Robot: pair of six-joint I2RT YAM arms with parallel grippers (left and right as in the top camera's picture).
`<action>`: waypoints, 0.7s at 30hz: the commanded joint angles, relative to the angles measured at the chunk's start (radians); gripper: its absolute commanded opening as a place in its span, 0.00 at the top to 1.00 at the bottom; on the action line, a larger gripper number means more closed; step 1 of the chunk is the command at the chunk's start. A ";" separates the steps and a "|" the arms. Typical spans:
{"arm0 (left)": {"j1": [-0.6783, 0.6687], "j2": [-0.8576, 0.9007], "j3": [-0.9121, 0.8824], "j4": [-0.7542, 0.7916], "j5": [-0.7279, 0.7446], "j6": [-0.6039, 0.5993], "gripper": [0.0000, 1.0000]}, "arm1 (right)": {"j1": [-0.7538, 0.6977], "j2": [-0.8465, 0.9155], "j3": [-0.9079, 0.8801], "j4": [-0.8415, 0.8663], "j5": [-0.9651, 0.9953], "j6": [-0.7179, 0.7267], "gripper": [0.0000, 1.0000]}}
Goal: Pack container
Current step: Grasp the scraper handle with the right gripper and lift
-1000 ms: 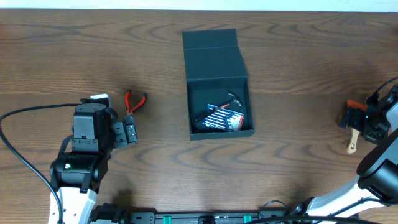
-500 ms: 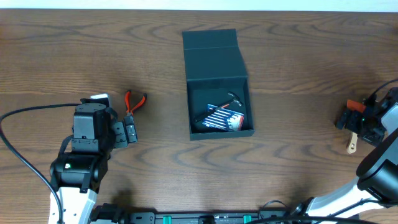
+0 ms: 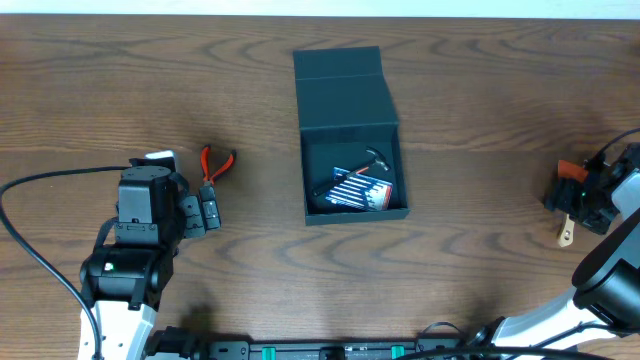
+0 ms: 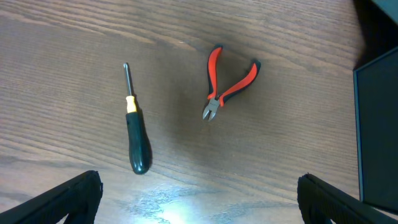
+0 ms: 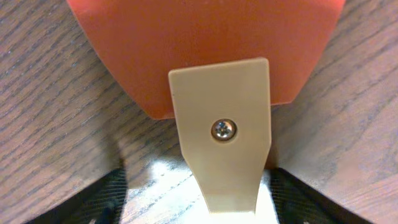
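Note:
The dark teal container (image 3: 348, 100) stands open at the table's middle, lid flap laid back, with a small hammer and a blue-and-white striped pack (image 3: 360, 190) inside. At the far right a scraper lies on the table, its beige handle (image 5: 222, 143) below an orange blade (image 5: 205, 43). My right gripper (image 5: 198, 190) is low over it and open. The handle lies between its fingers, with a gap on the left side. My left gripper (image 4: 199, 208) hangs wide open and empty above the table. Beyond it lie a green-handled screwdriver (image 4: 137, 140) and red-handled cutters (image 4: 227, 84).
The cutters (image 3: 215, 163) lie just beyond the left arm (image 3: 145, 215); the screwdriver is hidden under that arm in the overhead view. The container's wall (image 4: 379, 124) shows at the right edge of the left wrist view. The scraper's handle tip (image 3: 565, 237) pokes out below the right gripper (image 3: 580, 195).
The right gripper's jaws have narrowed around the scraper handle and the gripper has shifted slightly. The left arm has not moved.

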 commanded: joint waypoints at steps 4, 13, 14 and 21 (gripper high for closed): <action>0.006 0.000 0.018 -0.007 -0.007 0.002 0.01 | -0.004 0.042 -0.046 -0.024 -0.041 0.000 0.39; 0.006 0.000 0.018 -0.014 -0.007 0.002 0.01 | -0.004 0.042 -0.046 -0.028 -0.044 0.014 0.51; 0.006 0.000 0.018 -0.018 -0.008 0.002 0.01 | -0.004 0.042 -0.046 -0.029 -0.044 0.015 0.54; 0.006 0.000 0.018 -0.025 -0.008 0.002 0.01 | -0.004 0.042 -0.046 -0.035 -0.045 0.022 0.66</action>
